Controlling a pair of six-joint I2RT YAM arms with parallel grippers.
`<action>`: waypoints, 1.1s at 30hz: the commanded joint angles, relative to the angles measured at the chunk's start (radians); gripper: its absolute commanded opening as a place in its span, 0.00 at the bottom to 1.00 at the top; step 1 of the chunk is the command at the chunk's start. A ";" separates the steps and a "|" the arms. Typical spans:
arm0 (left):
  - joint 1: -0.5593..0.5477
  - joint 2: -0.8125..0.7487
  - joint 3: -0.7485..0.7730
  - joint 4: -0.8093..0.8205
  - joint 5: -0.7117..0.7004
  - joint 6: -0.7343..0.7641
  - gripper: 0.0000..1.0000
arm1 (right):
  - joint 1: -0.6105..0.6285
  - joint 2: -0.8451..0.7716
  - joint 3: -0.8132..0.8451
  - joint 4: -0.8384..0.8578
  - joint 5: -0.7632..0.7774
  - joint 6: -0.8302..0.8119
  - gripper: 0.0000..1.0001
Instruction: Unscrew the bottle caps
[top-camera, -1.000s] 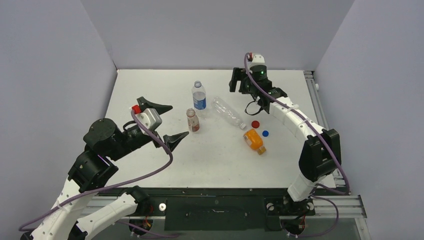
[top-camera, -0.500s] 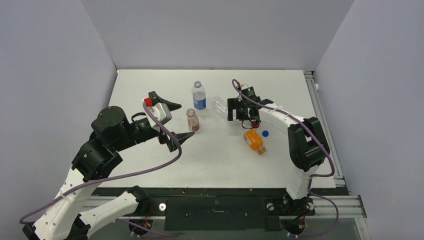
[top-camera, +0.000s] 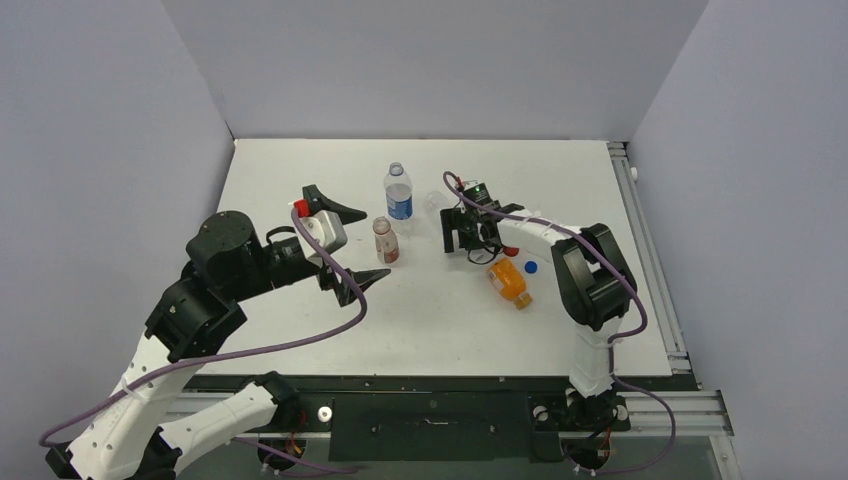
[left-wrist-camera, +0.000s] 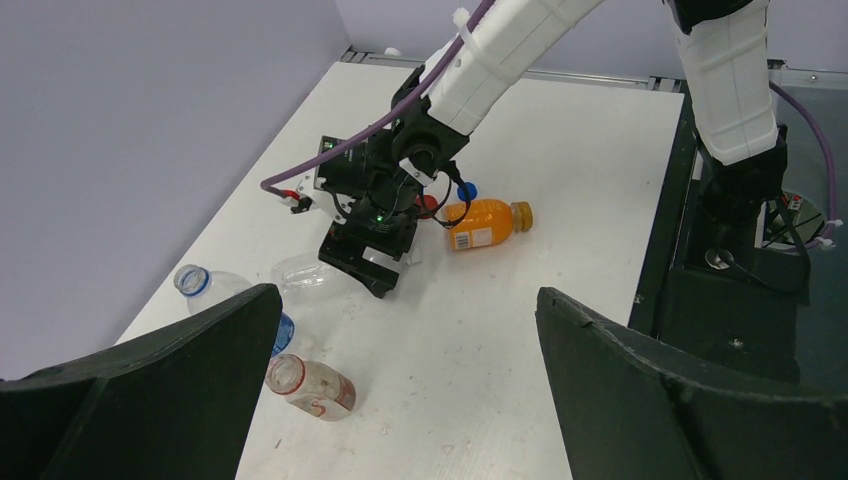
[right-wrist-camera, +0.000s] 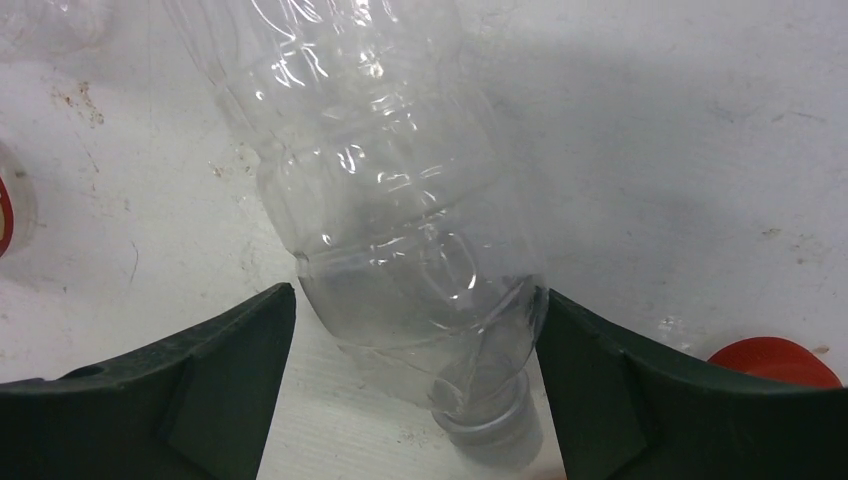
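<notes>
My right gripper (top-camera: 463, 235) is down over the clear unlabelled bottle (right-wrist-camera: 380, 200), which lies on the table. Its open jaws straddle the bottle's shoulder just above the white cap (right-wrist-camera: 490, 425). A red cap (right-wrist-camera: 775, 360) and a blue cap (top-camera: 530, 266) lie loose beside it. The orange bottle (top-camera: 508, 281) lies on its side with its orange cap (left-wrist-camera: 522, 214) on. The Pepsi bottle (top-camera: 398, 192) and the short reddish-label bottle (top-camera: 385, 240) stand uncapped. My left gripper (top-camera: 372, 242) hovers wide open and empty, just left of the short bottle (left-wrist-camera: 310, 385).
Grey walls (top-camera: 120, 150) close in the white table (top-camera: 300, 170) on the left, back and right. A metal rail (top-camera: 640, 230) runs along the right edge. The right arm (left-wrist-camera: 500, 50) and its purple cable (left-wrist-camera: 330, 165) stretch over the bottles.
The right gripper came down from the back of the table onto the lying clear bottle. The left gripper shifted a little right, toward the short bottle.
</notes>
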 joint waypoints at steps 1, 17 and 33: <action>0.001 0.001 0.042 0.023 0.033 0.026 0.97 | 0.021 -0.023 0.001 0.075 0.092 0.027 0.75; -0.014 -0.039 -0.032 0.067 0.191 0.427 0.97 | 0.068 -0.396 0.032 -0.054 0.134 0.083 0.32; -0.218 -0.104 -0.359 0.368 0.046 1.568 0.97 | 0.400 -0.732 0.227 -0.394 0.011 0.156 0.39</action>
